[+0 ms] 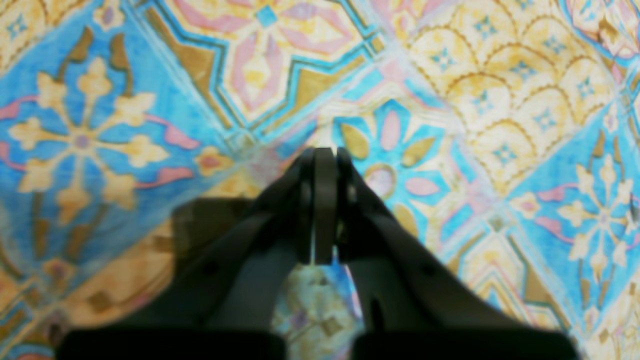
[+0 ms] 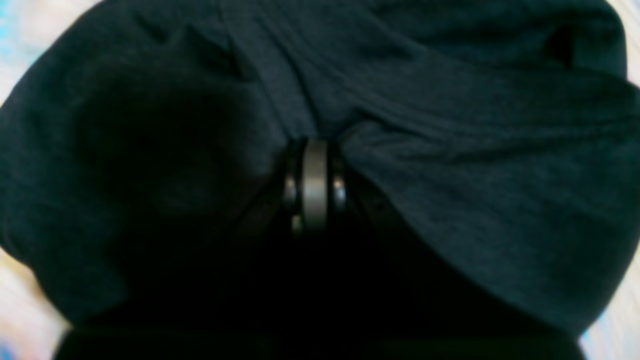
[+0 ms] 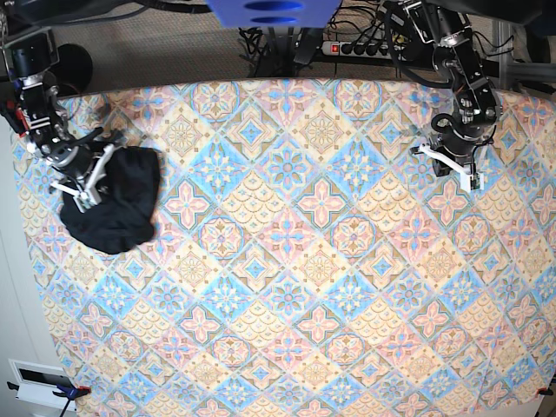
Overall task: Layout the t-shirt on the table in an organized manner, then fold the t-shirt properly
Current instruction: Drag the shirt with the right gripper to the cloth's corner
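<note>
Soft matt black knit, that t-shirt (image 2: pixel 450 150); the table (image 3: pixel 295 261) wears printed cloth; right gripper (image 2: pixel 315 145) shows dull grey metal.

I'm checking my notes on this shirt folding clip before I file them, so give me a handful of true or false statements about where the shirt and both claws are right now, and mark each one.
1. The t-shirt lies spread flat in the middle of the table. False: it sits bunched in a heap near the table's edge, on the base view's left.
2. The right claw is shut with its tips in the shirt's folds. True.
3. The left claw holds a sleeve. False: it is shut on nothing, over bare patterned cloth.
4. The left claw is far from the shirt, on the opposite side of the table. True.
5. The shirt has a white print on it. False: the visible fabric is plain black.
</note>
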Motion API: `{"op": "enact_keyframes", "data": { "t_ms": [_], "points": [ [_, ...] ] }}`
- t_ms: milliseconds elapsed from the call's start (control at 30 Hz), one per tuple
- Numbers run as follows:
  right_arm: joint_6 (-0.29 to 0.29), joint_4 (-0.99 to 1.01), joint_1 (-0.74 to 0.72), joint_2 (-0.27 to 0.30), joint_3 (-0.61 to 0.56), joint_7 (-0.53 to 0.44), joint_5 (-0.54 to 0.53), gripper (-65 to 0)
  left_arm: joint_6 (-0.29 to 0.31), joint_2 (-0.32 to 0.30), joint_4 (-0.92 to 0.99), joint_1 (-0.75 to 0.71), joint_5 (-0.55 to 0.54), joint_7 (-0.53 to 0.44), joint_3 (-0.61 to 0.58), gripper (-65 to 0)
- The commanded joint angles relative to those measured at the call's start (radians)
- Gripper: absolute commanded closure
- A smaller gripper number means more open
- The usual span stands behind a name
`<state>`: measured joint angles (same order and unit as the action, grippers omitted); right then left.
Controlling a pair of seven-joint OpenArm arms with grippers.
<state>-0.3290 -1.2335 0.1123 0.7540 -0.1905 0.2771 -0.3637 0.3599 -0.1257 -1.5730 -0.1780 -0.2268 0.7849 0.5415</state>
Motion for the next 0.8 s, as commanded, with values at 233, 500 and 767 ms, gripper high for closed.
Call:
{"op": "enact_keyframes", "data": {
  "t_ms": [233, 500, 767],
  "points": [
    [-0.051, 0.064, 0.145, 0.023, 0.184, 0.267, 0.128, 0.0, 0.006, -0.016, -0.014, 0.004, -0.010, -0.018, 0.002, 0.0],
    [-0.051, 0.053, 0.198, 0.022, 0.187, 0.149, 0.130, 0.0, 0.006, -0.016, -0.014, 0.002, -0.010, -0.018, 0.002, 0.0],
    [-0.052, 0.008, 0.197, 0.022, 0.041, 0.061, 0.130, 0.0, 0.006, -0.016, -0.014, 0.001, -0.010, -0.018, 0.002, 0.0]
  ]
}}
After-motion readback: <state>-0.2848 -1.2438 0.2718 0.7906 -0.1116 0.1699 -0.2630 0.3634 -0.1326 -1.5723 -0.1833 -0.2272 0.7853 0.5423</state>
